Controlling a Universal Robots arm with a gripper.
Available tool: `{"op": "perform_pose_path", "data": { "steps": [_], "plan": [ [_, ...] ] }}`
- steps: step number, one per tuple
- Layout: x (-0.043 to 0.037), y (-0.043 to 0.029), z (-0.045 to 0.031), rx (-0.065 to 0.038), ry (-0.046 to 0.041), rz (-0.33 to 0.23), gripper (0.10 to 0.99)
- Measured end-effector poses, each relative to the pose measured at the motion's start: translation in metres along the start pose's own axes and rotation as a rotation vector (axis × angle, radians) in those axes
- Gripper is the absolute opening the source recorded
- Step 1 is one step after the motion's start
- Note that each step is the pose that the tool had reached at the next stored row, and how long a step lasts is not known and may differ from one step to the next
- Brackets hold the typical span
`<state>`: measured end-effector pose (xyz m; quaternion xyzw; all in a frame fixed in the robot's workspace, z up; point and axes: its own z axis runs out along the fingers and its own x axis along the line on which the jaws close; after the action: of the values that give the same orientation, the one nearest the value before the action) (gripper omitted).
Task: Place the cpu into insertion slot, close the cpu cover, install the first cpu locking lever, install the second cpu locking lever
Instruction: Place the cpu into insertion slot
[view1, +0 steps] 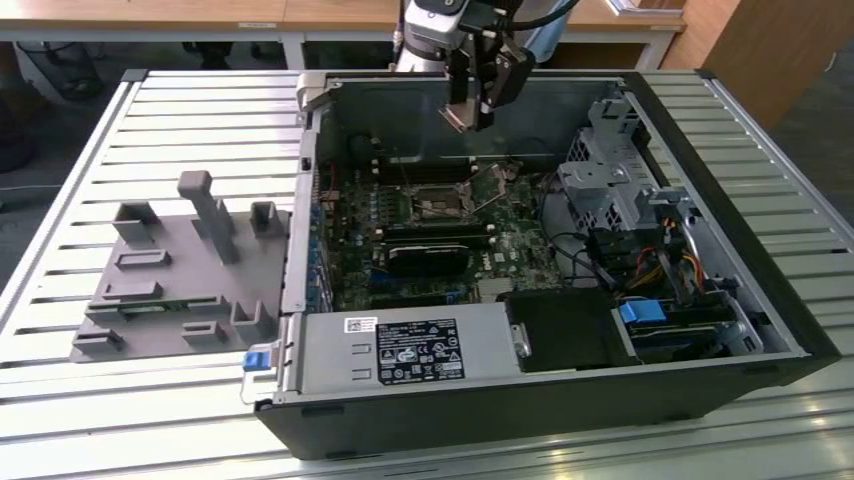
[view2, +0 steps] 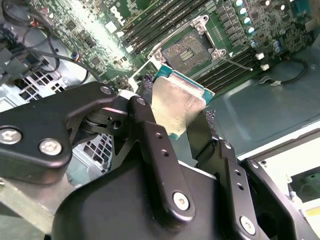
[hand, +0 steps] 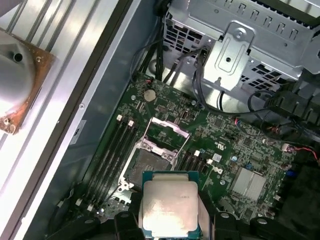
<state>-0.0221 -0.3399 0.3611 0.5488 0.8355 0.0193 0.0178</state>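
Note:
My gripper (view1: 470, 112) hangs over the open computer case, shut on the cpu (view1: 461, 119) by two opposite edges. In both wrist views the cpu (view2: 177, 107) (hand: 169, 206) shows as a flat silvery square with a green-tan rim, held between the black fingers (view2: 150, 135). The insertion slot (hand: 145, 167) (view2: 189, 50) (view1: 438, 205) lies bare on the green motherboard, some way below the chip. The cpu cover (hand: 167, 131) stands tilted up at one side of the socket. A thin wire lever (view2: 240, 62) lies loose beside the socket.
Long black memory slots (view2: 155, 22) flank the socket. A metal drive cage (view1: 614, 180) fills the case on the exterior view's right, and a power supply (view1: 400, 350) sits at the near end. A grey fixture (view1: 174, 280) rests on the slatted table (view1: 80, 150).

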Motion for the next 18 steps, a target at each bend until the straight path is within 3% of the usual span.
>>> {"op": "perform_pose_path", "data": {
  "steps": [18],
  "plan": [
    [0.0004, -0.0001, 0.0036, 0.004, -0.0163, 0.206, 0.525]
  ]
}}
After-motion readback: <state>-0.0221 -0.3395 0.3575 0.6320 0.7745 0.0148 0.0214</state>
